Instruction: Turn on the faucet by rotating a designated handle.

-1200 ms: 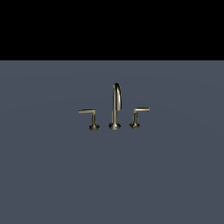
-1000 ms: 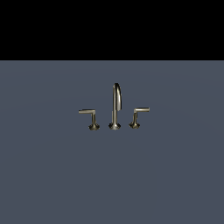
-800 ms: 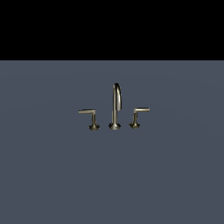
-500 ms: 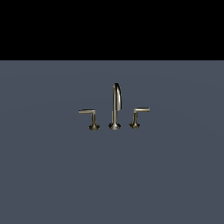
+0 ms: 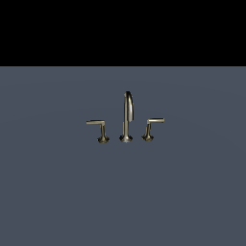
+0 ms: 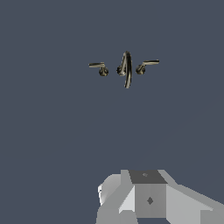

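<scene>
Designated handle stands on the floor, just right of the spout in the exterior view; lever axis runs rightward. From the wrist, it lies well apart, far ahead. Fingers: cannot tell, hidden.

Brass-grey faucet on a plain slate-blue floor; black backdrop.
</scene>
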You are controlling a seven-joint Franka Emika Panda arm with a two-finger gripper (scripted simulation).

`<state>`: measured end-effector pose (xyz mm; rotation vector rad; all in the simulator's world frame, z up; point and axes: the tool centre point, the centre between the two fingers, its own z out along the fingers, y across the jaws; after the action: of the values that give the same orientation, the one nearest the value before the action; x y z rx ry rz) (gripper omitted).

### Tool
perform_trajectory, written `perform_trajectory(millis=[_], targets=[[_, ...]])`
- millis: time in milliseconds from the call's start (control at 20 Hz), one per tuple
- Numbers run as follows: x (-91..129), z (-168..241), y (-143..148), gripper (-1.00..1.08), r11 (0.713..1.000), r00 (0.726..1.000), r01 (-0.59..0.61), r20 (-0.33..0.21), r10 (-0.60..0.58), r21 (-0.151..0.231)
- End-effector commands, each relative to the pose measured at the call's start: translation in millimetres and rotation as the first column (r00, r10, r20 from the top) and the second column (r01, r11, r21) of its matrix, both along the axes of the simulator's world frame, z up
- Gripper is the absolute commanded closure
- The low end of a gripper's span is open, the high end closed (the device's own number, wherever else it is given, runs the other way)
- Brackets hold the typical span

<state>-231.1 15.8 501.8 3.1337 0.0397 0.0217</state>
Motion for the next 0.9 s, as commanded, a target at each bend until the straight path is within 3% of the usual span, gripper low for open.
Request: perform_trajectory(millis=[0, 400, 850], targets=[[12, -4, -2, 1.08, 0.999, 0.999, 0.038, -0.001, -0.038, 0.0], [69, -27, -13, 1.08, 0.974, 0.974, 0.226, -0.001, -0.226, 0.002], [144, -74, -34, 1.08, 0.884, 0.884, 0.467, -0.002, -0.467, 0.004]])
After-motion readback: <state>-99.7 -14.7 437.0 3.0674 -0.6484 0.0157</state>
